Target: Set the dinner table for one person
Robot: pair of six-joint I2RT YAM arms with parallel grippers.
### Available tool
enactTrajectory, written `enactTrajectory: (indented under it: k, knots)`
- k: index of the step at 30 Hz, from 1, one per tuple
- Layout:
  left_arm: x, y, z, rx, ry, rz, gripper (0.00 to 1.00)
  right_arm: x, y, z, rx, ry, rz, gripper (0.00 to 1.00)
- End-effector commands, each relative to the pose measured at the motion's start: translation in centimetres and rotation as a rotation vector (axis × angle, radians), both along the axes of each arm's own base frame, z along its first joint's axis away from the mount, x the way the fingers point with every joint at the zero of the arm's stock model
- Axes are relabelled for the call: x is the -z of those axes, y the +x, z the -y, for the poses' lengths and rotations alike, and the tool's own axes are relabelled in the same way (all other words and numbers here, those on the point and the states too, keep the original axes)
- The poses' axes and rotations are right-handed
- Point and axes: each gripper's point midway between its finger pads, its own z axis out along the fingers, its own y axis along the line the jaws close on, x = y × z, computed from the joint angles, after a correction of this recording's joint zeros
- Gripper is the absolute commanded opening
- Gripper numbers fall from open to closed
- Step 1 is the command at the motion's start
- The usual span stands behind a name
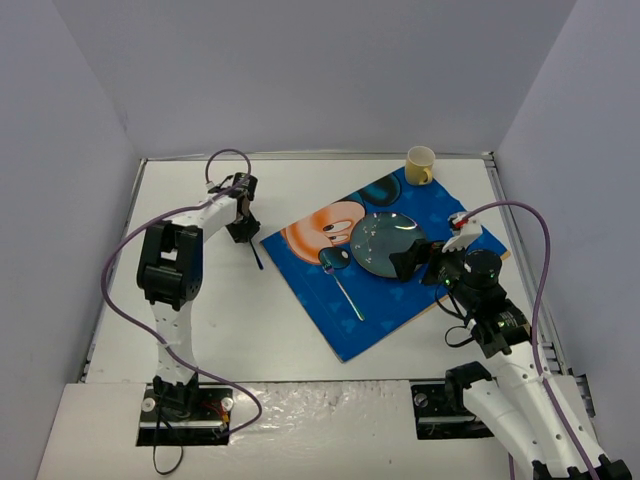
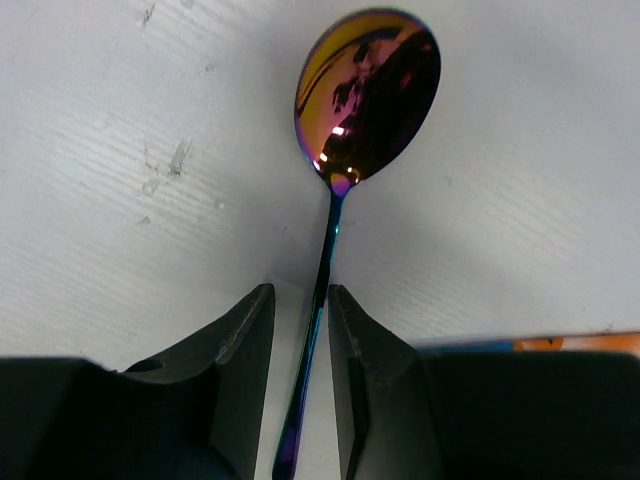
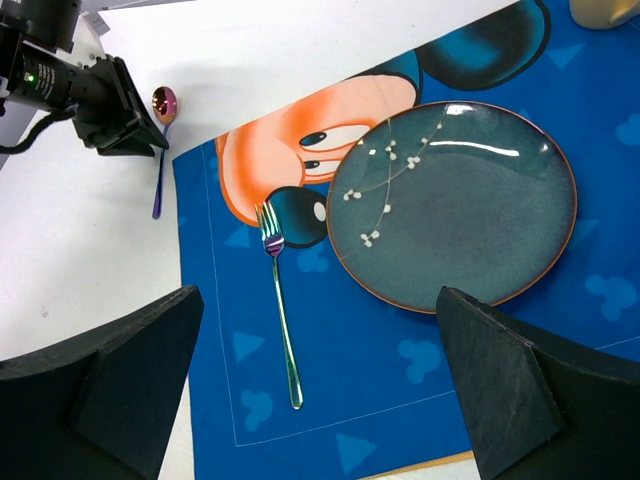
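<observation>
Black left jaws stand only narrowly apart at the bottom of the left wrist view, one on each side of the thin handle of an iridescent spoon [image 2: 365, 100]. The handle runs close along the right-hand one with a gap on the other side, so nothing is clamped. The spoon lies flat on the white desk [image 2: 110, 90], bowl toward the top of the frame.

In the right wrist view the right jaws are spread wide at the lower corners, with nothing between them. Beyond them lies a blue cartoon-mouse placemat [image 3: 350, 390]. It carries a dark teal plate [image 3: 455, 200] at centre right and a fork [image 3: 281, 300] just left of it, apart from the rim. The spoon rests just off the mat's upper left corner. A yellow cup [image 1: 420, 165] stands at the mat's far corner, upper right in the top view. The desk fills the floor of that view.
</observation>
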Motion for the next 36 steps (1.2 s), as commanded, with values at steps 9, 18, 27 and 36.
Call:
enactTrajectory:
  k: [9,18,27,36]
  knots:
    - [1.3,0.9,-1.5,0.018,0.045,-0.063,0.21,-1.0,0.5,-0.2,0.006,0.018,0.041,1.0]
    - [2.3,-0.6,-1.4,0.019,0.03,-0.096,0.0,-0.9,0.6,-0.3,0.004,0.02,0.034,1.0]
    - [-2.8,-2.9,-2.2,0.12,0.057,-0.041,0.0,-1.0,0.9,-1.3,-0.042,0.037,0.029,1.0]
    - [-10.3,-6.3,0.7,0.204,-0.013,0.112,0.0,-1.4,2.0,-4.9,-0.168,0.149,0.022,1.0]
